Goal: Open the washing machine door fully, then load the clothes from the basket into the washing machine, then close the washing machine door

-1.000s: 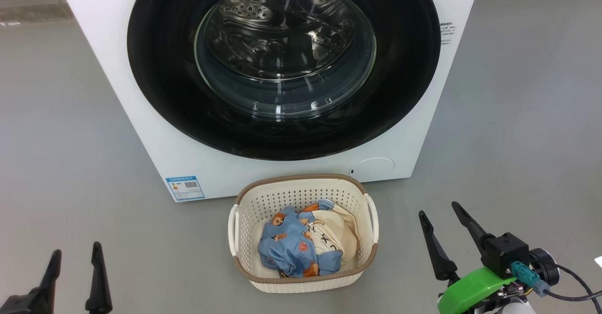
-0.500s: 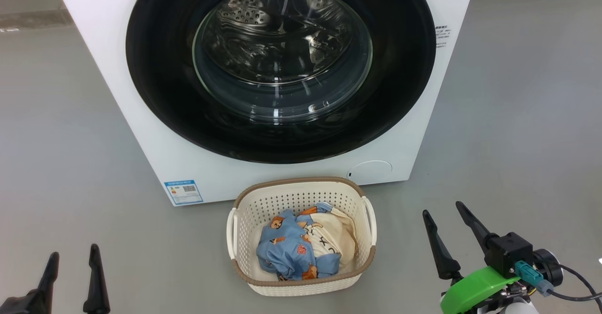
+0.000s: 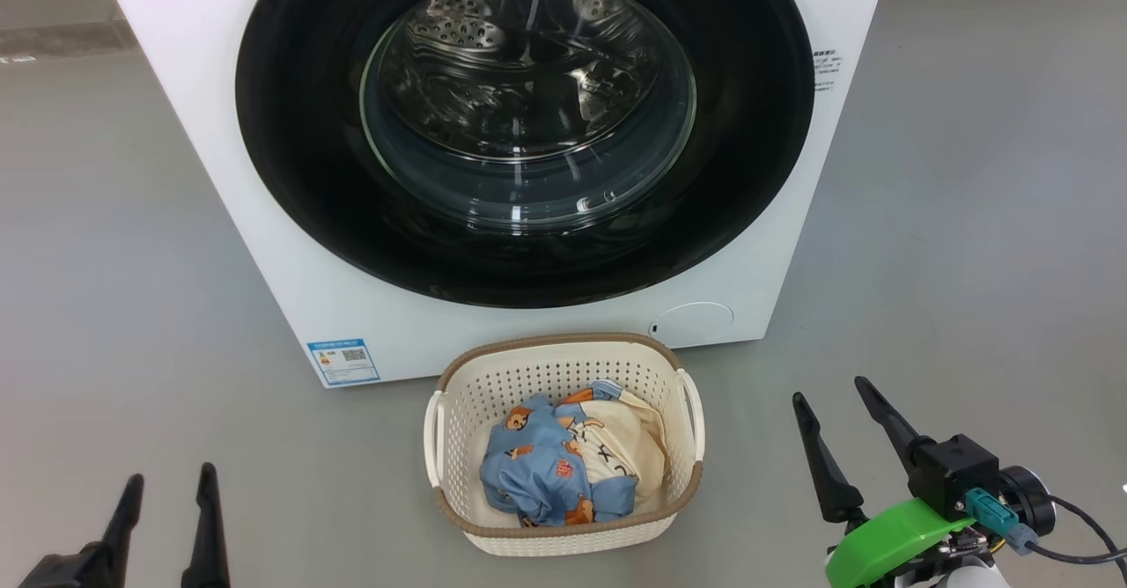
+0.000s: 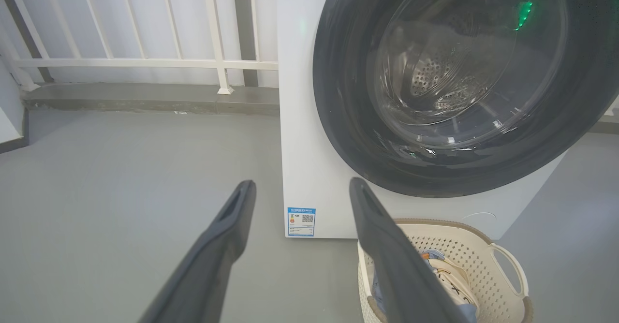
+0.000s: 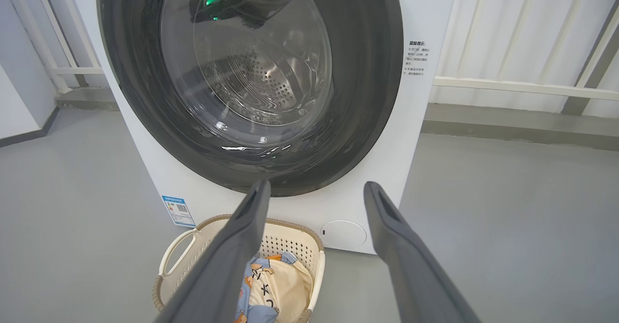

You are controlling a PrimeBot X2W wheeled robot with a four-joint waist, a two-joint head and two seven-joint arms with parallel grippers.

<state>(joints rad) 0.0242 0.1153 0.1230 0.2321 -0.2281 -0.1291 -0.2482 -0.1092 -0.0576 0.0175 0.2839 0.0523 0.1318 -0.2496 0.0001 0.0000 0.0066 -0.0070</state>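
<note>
On the grey floor (image 3: 114, 306) straight ahead of me stands the washing machine (image 3: 290, 306). The washing machine door (image 3: 299, 130) is shut flat against its front, and its glossy black rim rings clear glass through which I can see the steel drum (image 3: 493, 33). A blue label sticker (image 3: 343, 361) sits at the machine's lower left corner, and a round service flap (image 3: 694, 317) at its lower right. Just in front of the machine, below the door, the basket (image 3: 563, 339) rests upright on the floor, close to the front panel; I cannot tell whether it touches it. The clothes (image 3: 546, 465) lie bunched inside the basket: blue bear-print fabric to my left and a cream piece with dark marks against it on my right. My left claw (image 3: 171, 475) hangs low at my left, well apart from the basket, with its two dark fingers spread wide and nothing between them. My right claw (image 3: 828, 390) hovers near the basket's right side without touching it, fingers likewise parted and empty. Through the left wrist camera I see a white railing (image 4: 145, 63) behind the machine.
</note>
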